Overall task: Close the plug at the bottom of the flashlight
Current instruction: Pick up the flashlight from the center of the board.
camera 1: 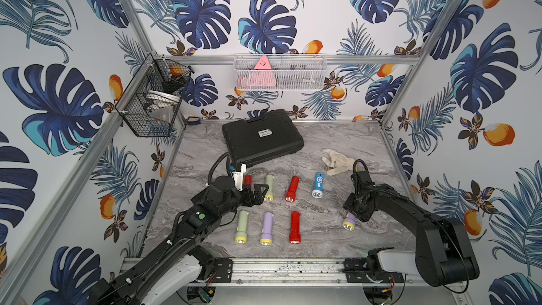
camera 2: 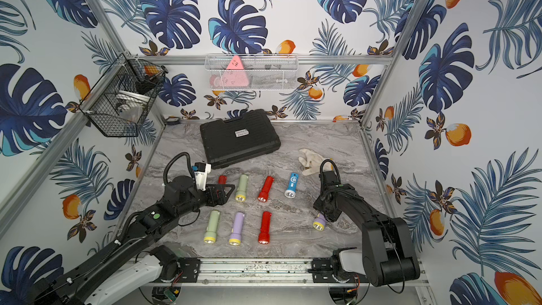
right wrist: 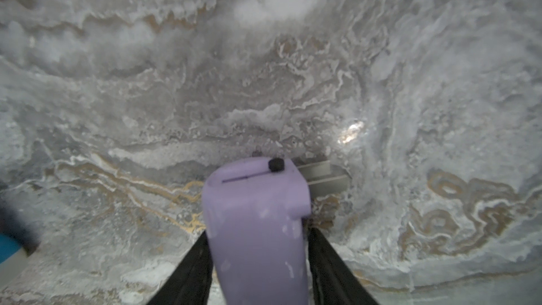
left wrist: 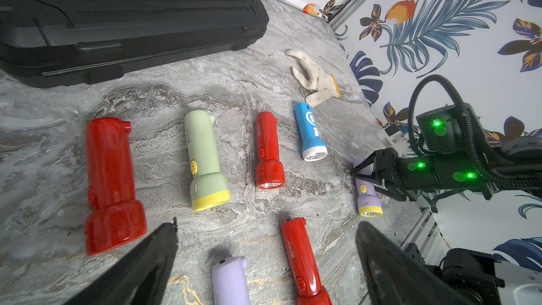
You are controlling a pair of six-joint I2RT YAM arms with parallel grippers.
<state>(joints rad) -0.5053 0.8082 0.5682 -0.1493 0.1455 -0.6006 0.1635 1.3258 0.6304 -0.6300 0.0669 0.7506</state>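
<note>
Gripping the flashlight (right wrist: 252,198) looks like the step in hand. The right gripper (right wrist: 258,239) is clasping its lilac body, with a finger lying against each side in the right wrist view. The flashlight seems to be resting on the table (camera 1: 322,239) near the right edge, lens toward the robot and apart from the other flashlights (camera 1: 293,189), which are lying in two rows. At its tail the plug (right wrist: 322,176), two metal prongs, is sticking out sideways, so it is not yet closed.

The left gripper (left wrist: 265,227) is hanging empty with its jaws wide apart over the left end of the rows, well apart from the flashlight.

The next move is probably calling for a steady hold on the body while the left gripper's finger is brought to the prongs to fold them flat into the tail. A push off the hinge line is likely to twist the flashlight in the grip.
</note>
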